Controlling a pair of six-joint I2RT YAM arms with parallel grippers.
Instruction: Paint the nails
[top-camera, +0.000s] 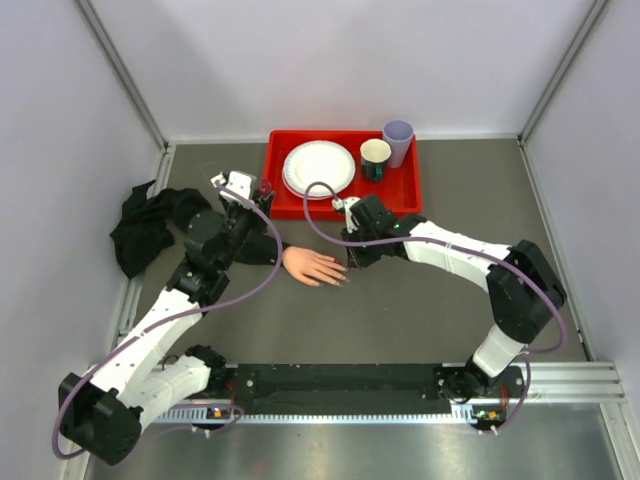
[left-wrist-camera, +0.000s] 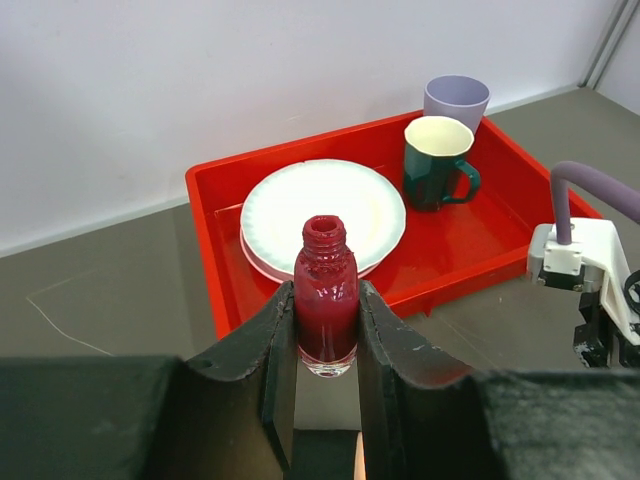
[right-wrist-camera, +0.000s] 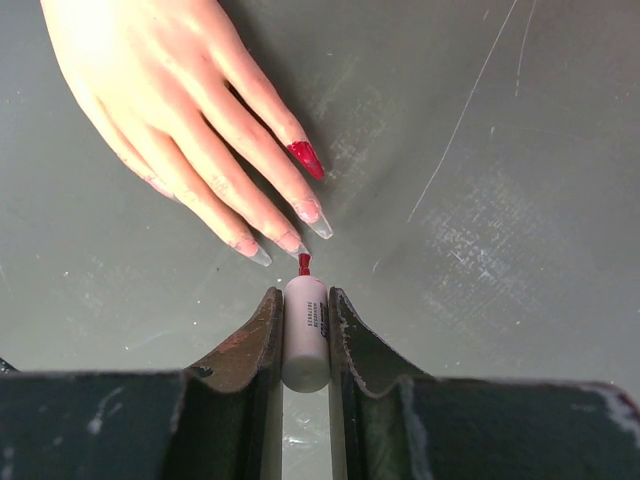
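A pale mannequin hand (top-camera: 314, 266) with a black sleeve lies flat on the table, fingers pointing right. In the right wrist view one of the nails (right-wrist-camera: 306, 158) is painted red, and three other nails, such as the one by the brush (right-wrist-camera: 293, 243), look clear. My right gripper (right-wrist-camera: 304, 300) is shut on a white brush cap (right-wrist-camera: 305, 330); its red brush tip (right-wrist-camera: 304, 264) touches the end of that clear nail. My left gripper (left-wrist-camera: 326, 335) is shut on an uncapped bottle of dark red polish (left-wrist-camera: 326, 300), held upright behind the hand's sleeve, near the tray.
A red tray (top-camera: 400, 192) at the back holds white plates (top-camera: 318, 167), a dark green mug (top-camera: 375, 158) and a lilac cup (top-camera: 398, 140). A black cloth (top-camera: 140, 228) lies bunched at the left wall. Grey walls close in both sides.
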